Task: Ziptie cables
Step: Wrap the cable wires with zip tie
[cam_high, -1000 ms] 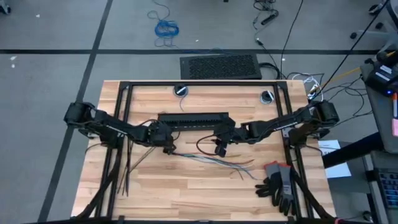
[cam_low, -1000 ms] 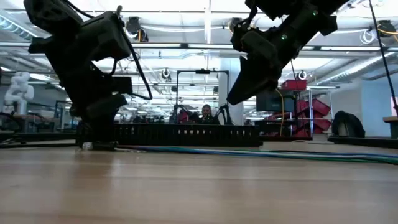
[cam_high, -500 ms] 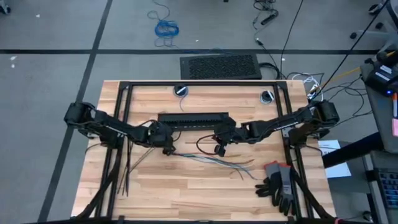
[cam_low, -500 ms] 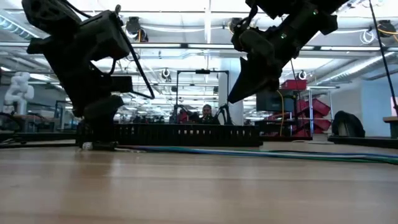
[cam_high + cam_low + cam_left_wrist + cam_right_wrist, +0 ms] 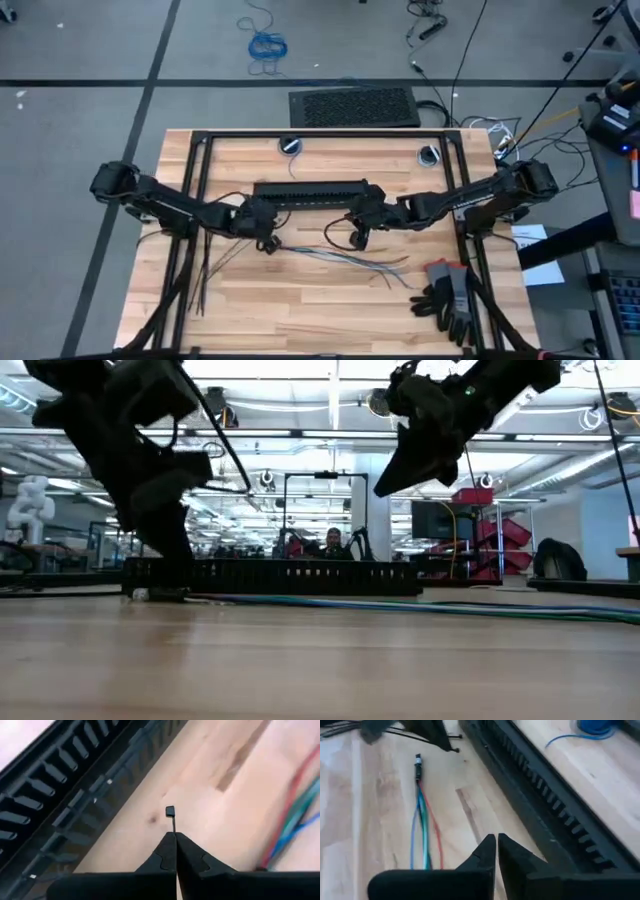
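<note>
Cables lie limp mid-bench, so grip them near the dark joined end, where your left gripper has pinched one thin, springy ziptie, while your right gripper hangs nearly closed, empty.

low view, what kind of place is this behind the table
Probably a large open robotics lab or workshop: long rows of ceiling lights, red storage bins on a rack, and a white robot arm far off on one side.
</note>
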Action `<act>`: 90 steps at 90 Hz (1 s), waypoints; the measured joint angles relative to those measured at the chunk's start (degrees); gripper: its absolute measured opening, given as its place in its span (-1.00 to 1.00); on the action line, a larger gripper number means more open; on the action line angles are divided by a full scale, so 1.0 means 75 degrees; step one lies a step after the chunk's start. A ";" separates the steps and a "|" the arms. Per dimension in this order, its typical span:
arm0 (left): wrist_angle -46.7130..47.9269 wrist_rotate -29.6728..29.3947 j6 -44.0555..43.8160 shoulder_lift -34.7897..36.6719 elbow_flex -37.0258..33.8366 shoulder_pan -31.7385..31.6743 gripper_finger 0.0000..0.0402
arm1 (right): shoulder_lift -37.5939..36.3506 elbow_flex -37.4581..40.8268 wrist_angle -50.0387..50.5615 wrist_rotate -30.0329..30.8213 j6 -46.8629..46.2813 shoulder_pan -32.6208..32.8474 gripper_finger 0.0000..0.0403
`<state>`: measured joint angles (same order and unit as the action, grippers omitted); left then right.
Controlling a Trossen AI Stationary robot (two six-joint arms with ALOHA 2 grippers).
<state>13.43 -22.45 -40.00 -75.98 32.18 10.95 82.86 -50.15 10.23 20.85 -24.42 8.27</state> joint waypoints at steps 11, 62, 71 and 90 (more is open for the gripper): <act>-0.0154 -0.0360 0.0046 0.0322 0.0004 0.0139 -1.00 | -0.0025 0.0000 -0.0072 0.0039 -0.0021 0.0021 -0.95; -0.1348 -0.0648 0.1285 0.1651 0.0172 0.0499 -1.00 | 0.0554 0.0000 -0.3106 0.0068 0.0554 0.0013 -0.94; -0.1367 -0.0651 0.1712 0.1710 0.0447 0.0500 -1.00 | 0.0646 0.0000 -0.4060 -0.0517 0.0910 0.0021 -0.93; -0.1798 -0.0657 0.2438 0.1707 0.0864 0.0581 -1.00 | 0.0933 0.0003 -0.5292 -0.0587 0.1348 -0.0012 -0.93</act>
<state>-0.05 -27.38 -21.72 -63.18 38.65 15.31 89.86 -50.13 -29.46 16.45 -14.31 8.18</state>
